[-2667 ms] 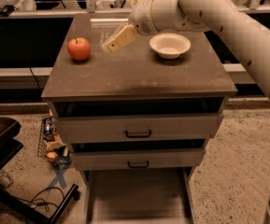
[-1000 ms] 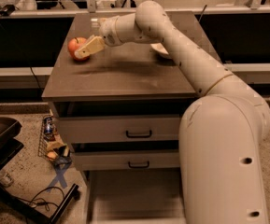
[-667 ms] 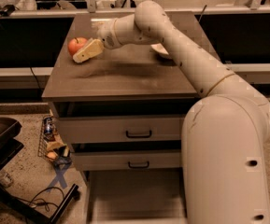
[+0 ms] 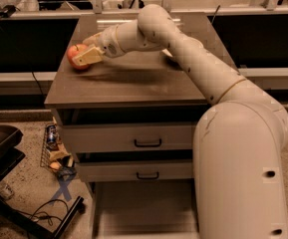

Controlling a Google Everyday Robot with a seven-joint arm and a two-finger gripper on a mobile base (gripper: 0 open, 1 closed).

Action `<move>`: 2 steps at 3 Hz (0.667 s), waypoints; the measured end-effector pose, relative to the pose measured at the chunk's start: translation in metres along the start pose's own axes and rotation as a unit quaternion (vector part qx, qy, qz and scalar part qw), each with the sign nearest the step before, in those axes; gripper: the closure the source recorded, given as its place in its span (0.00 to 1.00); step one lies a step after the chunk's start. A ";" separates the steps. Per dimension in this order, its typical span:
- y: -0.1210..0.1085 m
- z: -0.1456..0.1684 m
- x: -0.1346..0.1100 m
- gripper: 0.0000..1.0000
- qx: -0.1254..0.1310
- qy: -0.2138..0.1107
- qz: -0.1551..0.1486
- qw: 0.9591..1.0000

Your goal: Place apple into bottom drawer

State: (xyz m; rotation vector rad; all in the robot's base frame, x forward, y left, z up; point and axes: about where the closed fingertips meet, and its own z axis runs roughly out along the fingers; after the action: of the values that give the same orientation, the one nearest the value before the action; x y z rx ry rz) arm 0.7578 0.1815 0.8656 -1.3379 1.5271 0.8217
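Note:
The red-orange apple (image 4: 72,56) rests at the left side of the cabinet top (image 4: 133,86). My gripper (image 4: 82,49) reaches in from the right and is closing around the apple, with one tan finger (image 4: 88,56) across its front and the other behind it. The bottom drawer (image 4: 143,208) is pulled out at the foot of the cabinet, showing a flat grey-beige floor; my arm covers its right part.
Two upper drawers with black bar handles (image 4: 147,143) are closed. The white bowl is mostly hidden behind my arm. A dark cart (image 4: 4,148), cables and small litter (image 4: 56,158) lie on the floor at left. A counter edge runs behind the cabinet.
My gripper moved left from beside the bowl to the apple and has stayed around it for the last second. The apple has shifted only slightly.

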 end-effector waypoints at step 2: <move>0.003 0.006 0.000 0.72 -0.005 0.000 0.000 1.000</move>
State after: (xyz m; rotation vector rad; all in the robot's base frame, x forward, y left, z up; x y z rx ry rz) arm 0.7560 0.1873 0.8630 -1.3446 1.5255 0.8302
